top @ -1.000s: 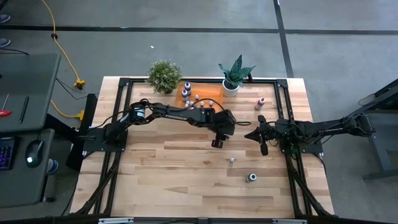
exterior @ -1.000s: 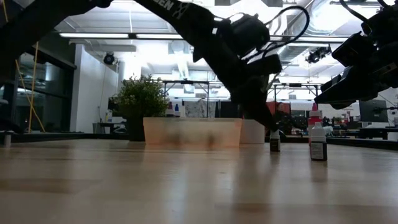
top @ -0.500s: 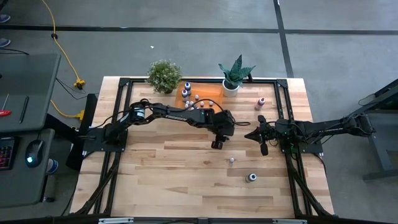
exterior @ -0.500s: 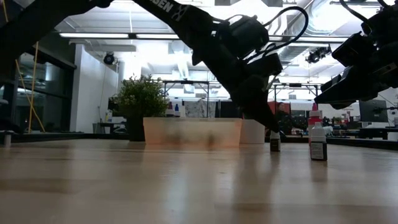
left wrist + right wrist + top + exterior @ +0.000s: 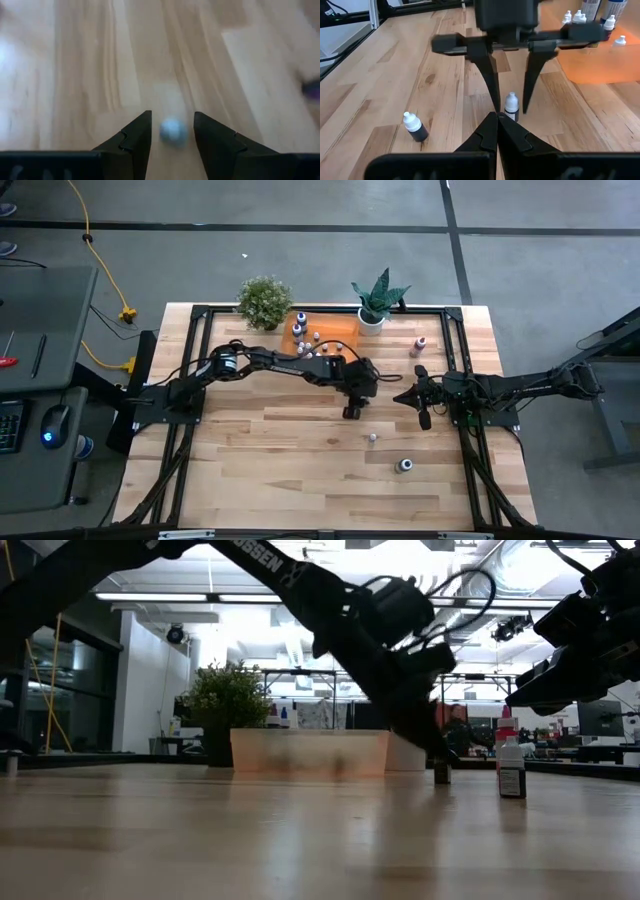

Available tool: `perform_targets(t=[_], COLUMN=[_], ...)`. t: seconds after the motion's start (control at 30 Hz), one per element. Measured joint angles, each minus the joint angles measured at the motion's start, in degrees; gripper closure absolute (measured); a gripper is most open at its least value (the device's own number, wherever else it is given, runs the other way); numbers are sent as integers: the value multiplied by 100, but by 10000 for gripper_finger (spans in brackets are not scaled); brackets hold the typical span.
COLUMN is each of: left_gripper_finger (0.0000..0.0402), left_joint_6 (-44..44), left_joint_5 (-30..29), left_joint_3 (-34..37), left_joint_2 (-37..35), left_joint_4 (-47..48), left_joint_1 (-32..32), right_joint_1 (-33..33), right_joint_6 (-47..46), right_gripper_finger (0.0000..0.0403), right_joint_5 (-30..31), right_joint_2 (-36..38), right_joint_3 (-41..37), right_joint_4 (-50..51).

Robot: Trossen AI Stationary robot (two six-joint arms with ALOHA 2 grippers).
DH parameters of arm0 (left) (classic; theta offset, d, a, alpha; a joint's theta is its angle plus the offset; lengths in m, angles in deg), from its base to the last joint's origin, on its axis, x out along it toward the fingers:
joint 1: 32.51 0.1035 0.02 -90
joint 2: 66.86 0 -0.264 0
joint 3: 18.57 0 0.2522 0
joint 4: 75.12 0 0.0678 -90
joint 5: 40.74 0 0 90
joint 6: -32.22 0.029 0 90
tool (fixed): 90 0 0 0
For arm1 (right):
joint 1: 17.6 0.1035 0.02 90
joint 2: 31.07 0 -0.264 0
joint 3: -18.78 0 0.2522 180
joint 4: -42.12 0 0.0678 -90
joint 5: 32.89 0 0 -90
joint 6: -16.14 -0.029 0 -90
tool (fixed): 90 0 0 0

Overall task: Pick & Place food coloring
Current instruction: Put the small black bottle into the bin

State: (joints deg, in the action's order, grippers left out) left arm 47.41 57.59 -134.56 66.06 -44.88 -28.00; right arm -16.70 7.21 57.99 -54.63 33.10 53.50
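The left end effector (image 5: 351,412) has come lower over the middle of the worktop (image 5: 270,470), its open fingers now straddling a small bottle (image 5: 172,131) without touching; grasping seems next. The right end effector (image 5: 423,420) waits closed, empty.

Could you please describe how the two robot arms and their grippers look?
Both arms are dark, slim and jointed, with black cables looping near the wrists. The left arm has white lettering. The left gripper has two long tapering black fingers on a crossbar; the right gripper looks alike.
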Motion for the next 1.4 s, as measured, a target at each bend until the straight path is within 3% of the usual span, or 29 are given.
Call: perform_targets(t=[1.4], left_gripper_finger=[259], left_joint_6=[-46], left_joint_5=[308], left_joint_3=[-24], left_joint_2=[-200], left_joint_4=[341], left_joint_1=[111], right_joint_1=[-2], right_joint_6=[0], right_gripper_finger=[402], right_joint_5=[1], right_joint_2=[1], right_joint_3=[2], right_joint_4=[1])
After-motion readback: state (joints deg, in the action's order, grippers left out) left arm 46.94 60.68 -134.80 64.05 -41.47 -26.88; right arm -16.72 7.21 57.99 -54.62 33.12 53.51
